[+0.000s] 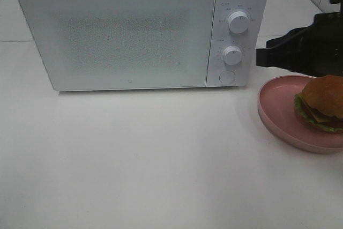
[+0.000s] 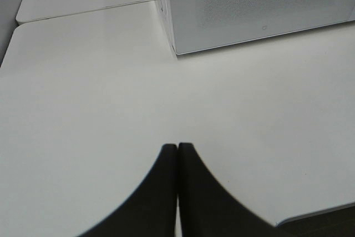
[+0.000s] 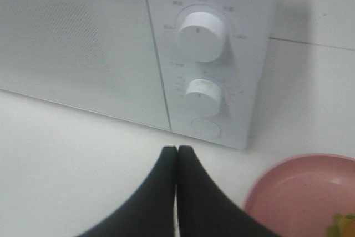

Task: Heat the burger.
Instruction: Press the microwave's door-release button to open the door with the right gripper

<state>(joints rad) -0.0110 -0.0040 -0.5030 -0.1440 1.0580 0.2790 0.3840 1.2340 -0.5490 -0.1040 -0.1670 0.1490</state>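
Observation:
The burger (image 1: 324, 103), with a golden-brown bun, lettuce and cheese, sits on a pink plate (image 1: 278, 113) at the right edge of the table; only a sliver of its lettuce (image 3: 341, 227) shows in the right wrist view. The white microwave (image 1: 134, 30) stands at the back with its door closed. My right gripper (image 1: 260, 57) is shut and empty, hovering just right of the microwave's control panel and behind the plate; it also shows in the right wrist view (image 3: 177, 149). My left gripper (image 2: 177, 147) is shut and empty over bare table, front-left of the microwave, outside the exterior high view.
The control panel has two knobs (image 1: 238, 21) (image 1: 232, 55) and a round button (image 1: 228, 76); the right wrist view shows the button (image 3: 206, 127) ahead of the fingertips. The white table (image 1: 161, 159) stretches in front of the microwave. The plate's rim (image 3: 299, 192) is close beside the right gripper.

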